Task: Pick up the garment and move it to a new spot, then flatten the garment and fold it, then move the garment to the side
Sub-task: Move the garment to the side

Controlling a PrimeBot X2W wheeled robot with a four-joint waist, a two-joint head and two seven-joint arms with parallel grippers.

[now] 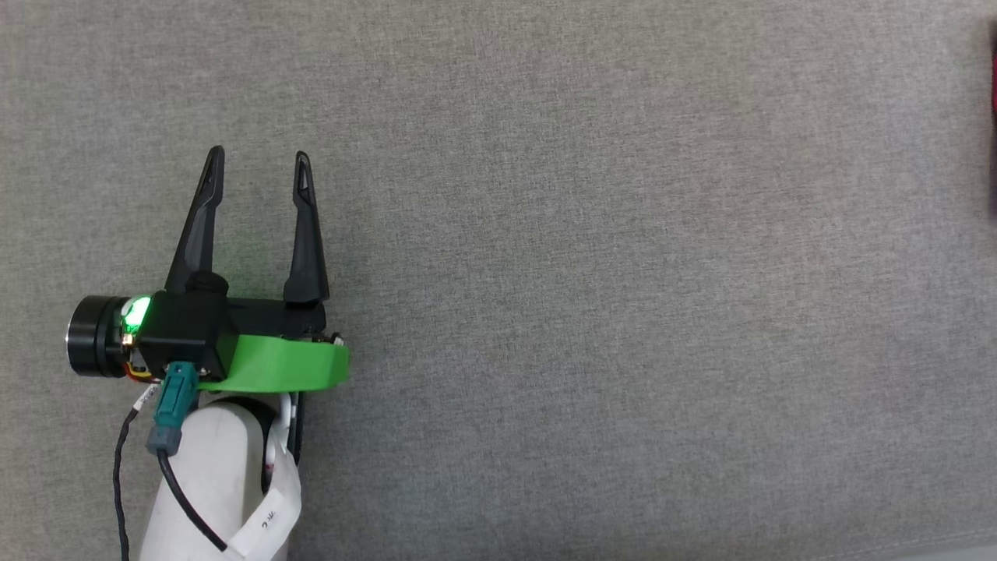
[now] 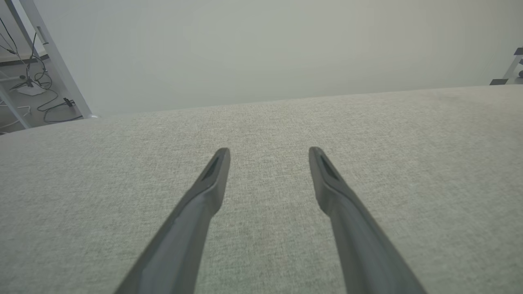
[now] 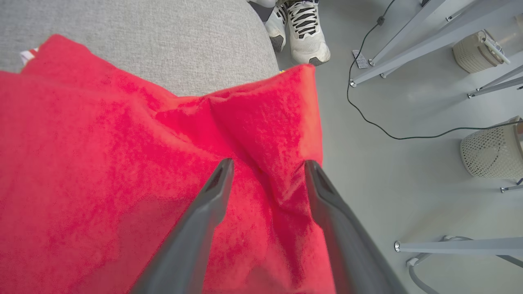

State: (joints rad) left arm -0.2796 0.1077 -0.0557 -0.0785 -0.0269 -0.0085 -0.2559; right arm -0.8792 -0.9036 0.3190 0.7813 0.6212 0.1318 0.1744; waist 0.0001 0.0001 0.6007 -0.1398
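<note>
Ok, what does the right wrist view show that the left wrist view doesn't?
Right wrist: the red garment beneath the open right gripper, plus a person's white shoes, a floor cable and pale baskets. Left wrist: the open left gripper over a bare stretch, a pale wall, and tangled cables at the upper left. Shared: the grey fabric surface.

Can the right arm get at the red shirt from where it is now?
Probably yes. The right pincer is open and points straight at the red shirt, which lies at the edge of the grey surface; nothing stands between them.
</note>
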